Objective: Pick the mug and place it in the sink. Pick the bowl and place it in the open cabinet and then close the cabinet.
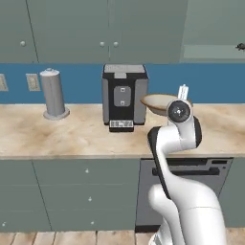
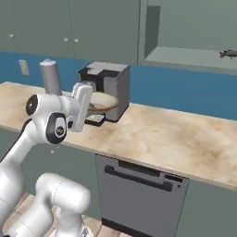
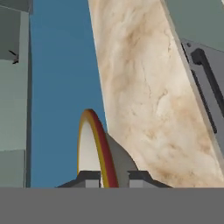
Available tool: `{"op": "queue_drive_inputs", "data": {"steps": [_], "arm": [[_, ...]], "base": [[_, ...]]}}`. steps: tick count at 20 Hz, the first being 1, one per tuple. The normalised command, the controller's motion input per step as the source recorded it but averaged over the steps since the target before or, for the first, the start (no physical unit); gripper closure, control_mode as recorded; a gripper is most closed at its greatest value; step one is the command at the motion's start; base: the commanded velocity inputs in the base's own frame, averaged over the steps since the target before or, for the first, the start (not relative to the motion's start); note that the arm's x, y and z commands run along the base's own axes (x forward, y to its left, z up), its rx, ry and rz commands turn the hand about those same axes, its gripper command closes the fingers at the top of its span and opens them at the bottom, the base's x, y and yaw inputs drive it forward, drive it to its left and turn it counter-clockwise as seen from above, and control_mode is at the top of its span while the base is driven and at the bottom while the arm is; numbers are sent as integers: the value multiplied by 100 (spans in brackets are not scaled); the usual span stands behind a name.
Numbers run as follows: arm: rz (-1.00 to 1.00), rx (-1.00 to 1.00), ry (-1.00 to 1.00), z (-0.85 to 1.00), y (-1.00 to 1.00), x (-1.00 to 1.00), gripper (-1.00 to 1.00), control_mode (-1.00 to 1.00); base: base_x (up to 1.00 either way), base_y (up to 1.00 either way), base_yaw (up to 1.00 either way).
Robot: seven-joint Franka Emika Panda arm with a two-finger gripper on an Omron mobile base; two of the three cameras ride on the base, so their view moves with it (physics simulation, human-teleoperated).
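Hand view: my hand (image 3: 109,181) is clamped on the bowl (image 3: 94,148) by its rim, fingertips either side at 6 o'clock, so it rides edge-on, lifted above the table (image 3: 144,87). Bowl shows a cream inside, yellow-red rim, grey outside. Open cabinet (image 1: 210,28) sits at 11 o'clock from it, likely next stop.
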Motion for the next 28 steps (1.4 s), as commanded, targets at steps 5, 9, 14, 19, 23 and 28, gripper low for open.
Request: {"op": "queue_drive_inputs", "data": {"steps": [5,9,14,19,23,28], "arm": [[0,0,0,0,0,0,100,100],[0,0,0,0,0,0,100,100],[0,0,0,0,0,0,100,100],[0,0,0,0,0,0,100,100],[0,0,0,0,0,0,100,100],[0,0,0,0,0,0,100,100]], "base": [[27,-7,-55],[-40,-21,-50],[-55,1,-39],[0,5,-28],[9,-4,-23],[34,-5,-17]]}}
